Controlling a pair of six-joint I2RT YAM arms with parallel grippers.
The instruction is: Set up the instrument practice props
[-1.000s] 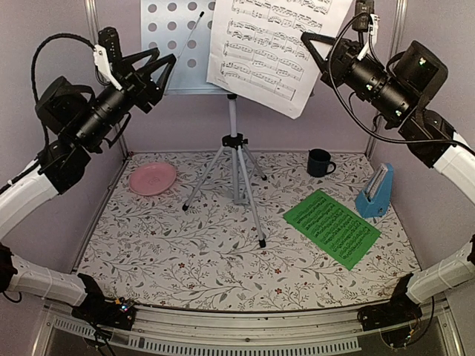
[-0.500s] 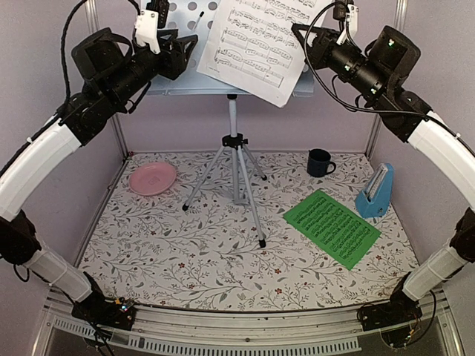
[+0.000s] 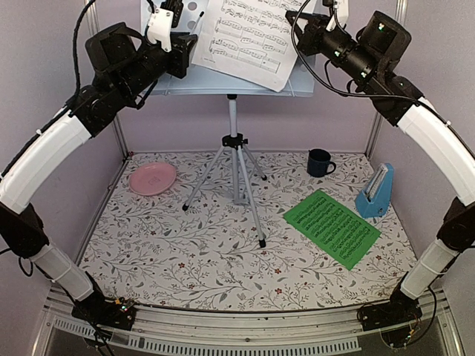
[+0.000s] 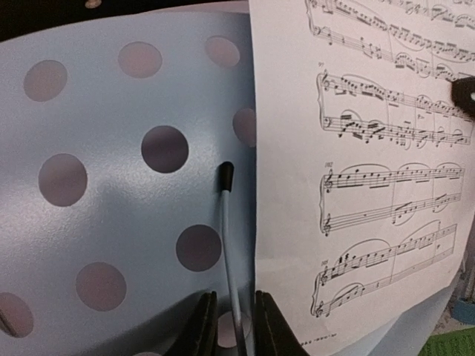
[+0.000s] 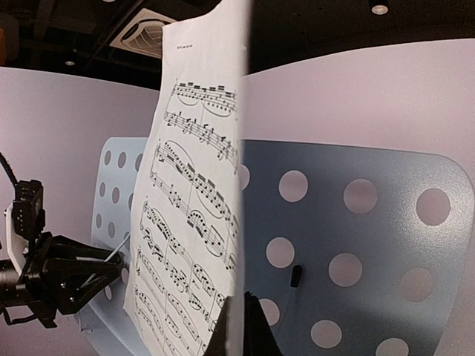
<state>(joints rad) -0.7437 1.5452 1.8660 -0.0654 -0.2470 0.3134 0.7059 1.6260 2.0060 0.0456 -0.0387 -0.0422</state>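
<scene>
High on the left, the left gripper is up at the top of the music stand, its fingers drawn nearly together on a thin white stick. That stick rises out of the narrow gap toward 12 o'clock, black tip uppermost, in front of the stand's pale, hole-punched board. Whether it touches the board I cannot tell.

Down on the flowered table, taking the back wall as 12 o'clock, a pink plate lies at about 10 o'clock from the stand's silver tripod, well apart from it. The tripod stands upright toward the back of the table.

Over the right half of the board hangs the white page of printed music, skewed, its lower right corner dipping to the board's bottom ledge. From the right wrist's view the page shows almost edge-on, curling away from the board. The right gripper has its fingers pinched tight on that page's near edge.

Below, a dark blue mug sits at 2 o'clock from the tripod, close to the back wall. The green page lies flat on the table at about 4 o'clock, turned at a slant. The small blue metronome stands upright just beside its far right corner.
</scene>
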